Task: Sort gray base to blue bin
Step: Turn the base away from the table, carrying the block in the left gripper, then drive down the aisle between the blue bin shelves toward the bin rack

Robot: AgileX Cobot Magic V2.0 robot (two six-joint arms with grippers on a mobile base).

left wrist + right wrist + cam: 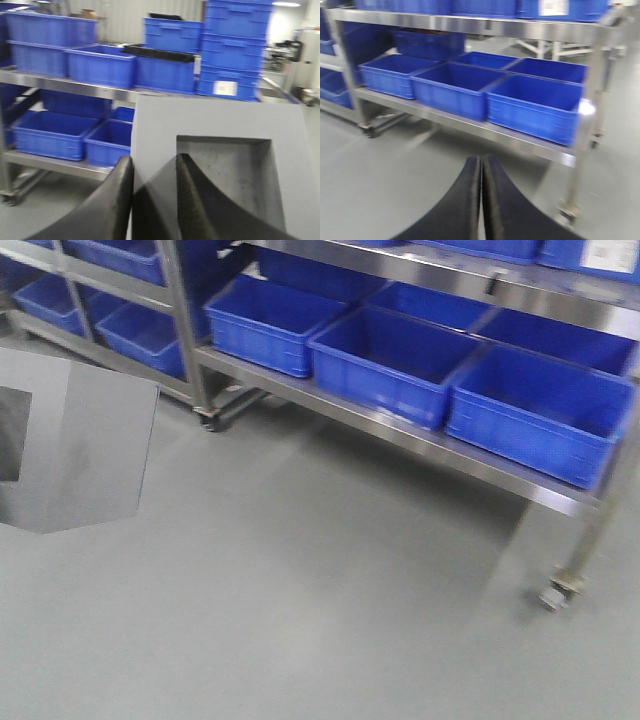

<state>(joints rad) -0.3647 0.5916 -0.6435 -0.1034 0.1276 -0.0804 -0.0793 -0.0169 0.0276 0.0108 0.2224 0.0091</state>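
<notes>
The left jaws pinch one wall of the gray base [220, 125], held in the air with its square recess toward the wrist camera. The right jaws are pressed together on nothing. Gray floor [300, 590] lies between the base and a steel rack [400, 430] on castors, where a blue bin [380, 390] sits among like crates on the lower shelf, well apart.

You're looking at a matte gray base [220, 125], recess darker and mottled; the blue bins [380, 390] are bright with fine grid-textured walls. Both the left gripper [154, 160] and right gripper [481, 159] are black, left pad ribbed. The rack [400, 430] is silver, floor [300, 590] pale gray, white label [225, 88] on one upper-right crate in the left wrist view.
</notes>
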